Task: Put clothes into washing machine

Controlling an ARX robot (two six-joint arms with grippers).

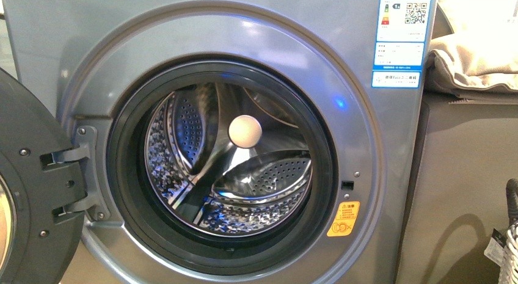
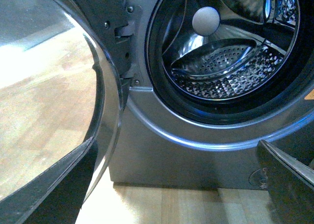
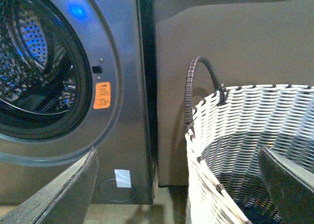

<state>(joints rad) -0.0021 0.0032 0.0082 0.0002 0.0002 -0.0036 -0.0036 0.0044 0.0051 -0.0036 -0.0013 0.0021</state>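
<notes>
Washer (image 1: 244,46) fills my front frame, door (image 1: 30,192) open at left. Left hand (image 2: 175,143) and right hand (image 3: 176,151) both spread, empty. Dark patch low in the basket (image 3: 255,116), lower right, is perhaps the clothes (image 3: 257,218).

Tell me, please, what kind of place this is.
Probably a home laundry corner: a front-loading washing machine with its door open, a white woven basket near it, and a beige cloth bundle on the neighbouring cabinet.

you see a washer (image 1: 91,27) of smooth satin-grey metal, its drum (image 1: 177,128) of shiny perforated steel, a basket (image 3: 255,116) of glossy white weave, a matt cabinet (image 1: 464,174).
</notes>
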